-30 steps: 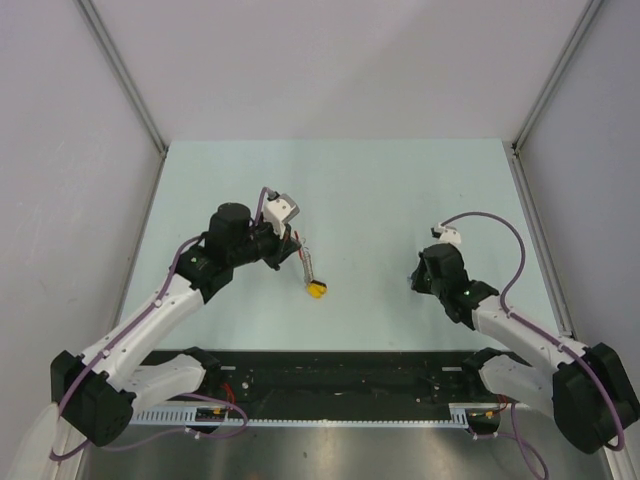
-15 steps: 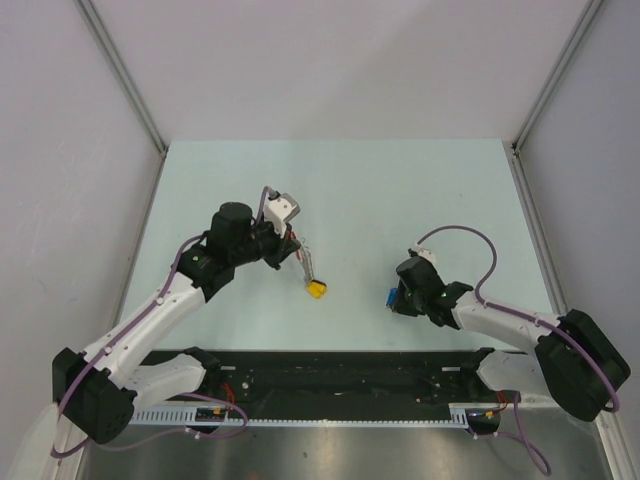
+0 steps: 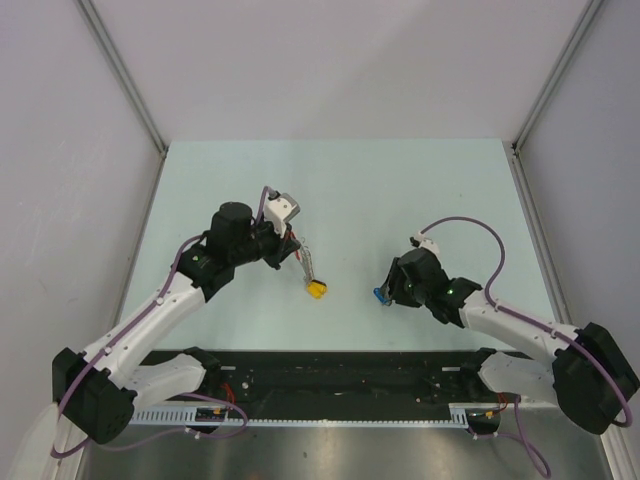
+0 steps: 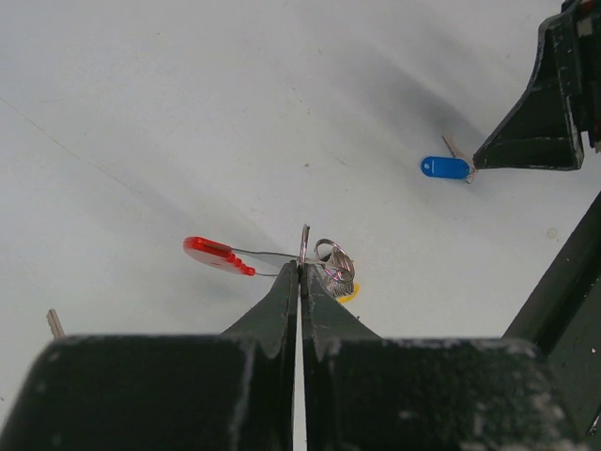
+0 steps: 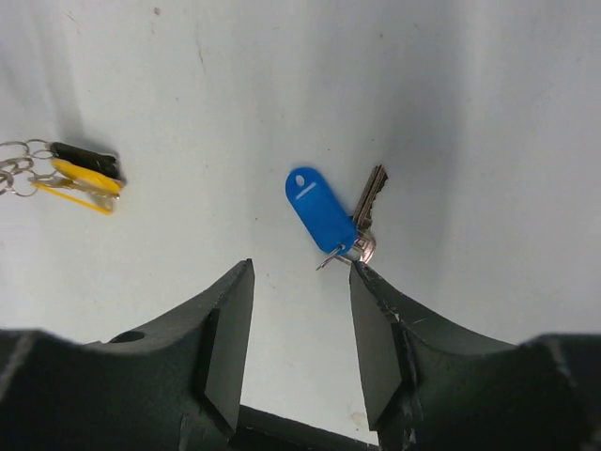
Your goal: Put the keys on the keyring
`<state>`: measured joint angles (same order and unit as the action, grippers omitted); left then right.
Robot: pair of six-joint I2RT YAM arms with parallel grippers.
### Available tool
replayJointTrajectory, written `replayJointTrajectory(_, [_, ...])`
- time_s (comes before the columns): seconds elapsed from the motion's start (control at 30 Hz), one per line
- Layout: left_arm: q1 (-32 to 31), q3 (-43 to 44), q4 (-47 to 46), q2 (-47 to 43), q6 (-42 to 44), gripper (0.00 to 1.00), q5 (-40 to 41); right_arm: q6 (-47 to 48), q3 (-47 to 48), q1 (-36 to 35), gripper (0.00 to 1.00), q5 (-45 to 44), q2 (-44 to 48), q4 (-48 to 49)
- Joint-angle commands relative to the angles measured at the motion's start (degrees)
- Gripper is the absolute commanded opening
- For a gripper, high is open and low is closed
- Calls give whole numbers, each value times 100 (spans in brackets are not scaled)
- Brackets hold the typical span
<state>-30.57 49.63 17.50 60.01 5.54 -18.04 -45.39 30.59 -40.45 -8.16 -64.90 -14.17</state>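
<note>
Keyring (image 4: 331, 266) stays clenched in our left hand (image 4: 300, 272). Our right hand (image 5: 300, 271) has swung closer and released, leaving the blue key (image 5: 322, 221) on the tabletop (image 5: 470, 94), so threading needs a regrasp.

keyring (image 3: 314, 286) hanging from the left end effector left of centre, key (image 3: 380, 294) to its right, just before the right end effector (image 5: 300, 271)

I count one blue-capped silver metal key (image 5: 319, 209) and one grey metal keyring bunch with red and yellow pieces (image 4: 331, 267).
</note>
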Motion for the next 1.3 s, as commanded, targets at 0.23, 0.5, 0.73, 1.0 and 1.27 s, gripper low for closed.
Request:
replayJointTrajectory(0.23, [33, 311, -124, -174, 43, 0, 46, 452, 202, 362, 60, 719, -135, -200])
replayJointTrajectory(0.5, [42, 302, -132, -183, 52, 0, 29, 531, 184, 230, 65, 755, -716, 212])
replayJointTrajectory(0.73, [33, 302, -124, -182, 61, 0, 38, 469, 193, -33, 68, 1229, -1129, 845])
replayJointTrajectory(1.0, [33, 302, -124, -182, 52, 0, 20, 758, 553, -174, 69, 1222, -1490, 1321])
replayJointTrajectory(1.27, [33, 284, -124, -226, 96, 0, 90, 1373, 843, -130, 69, 1019, -824, 444])
